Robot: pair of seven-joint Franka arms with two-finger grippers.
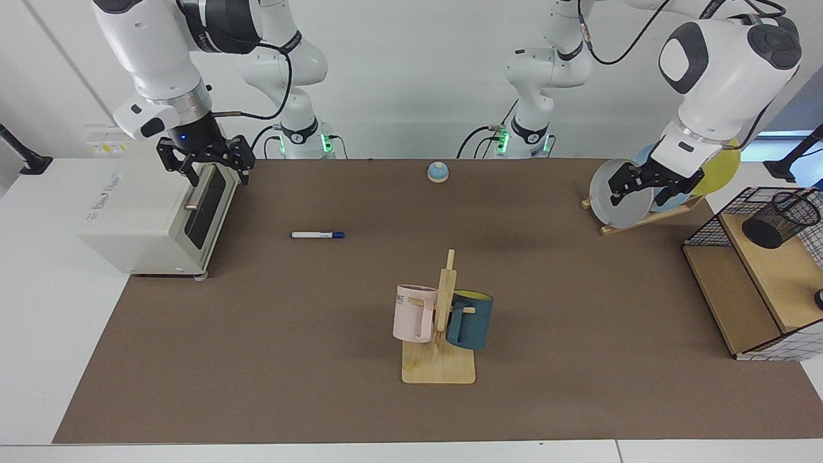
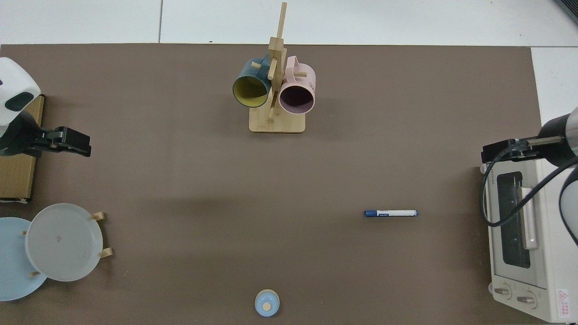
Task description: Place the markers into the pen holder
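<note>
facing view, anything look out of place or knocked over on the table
Only the slim white marker with a blue cap stands out: it lies flat and alone on the brown mat, far from the black wire-mesh pen holder, which stands upright inside the wire-grid frame. Nothing looks spilled or damaged.

Marker (image 1: 317,235): slim, white barrel, blue cap — lying flat on the brown table mat, well apart from the holder.
Pen holder (image 1: 780,219): black wire-mesh cup — upright, on a wooden board.
</note>
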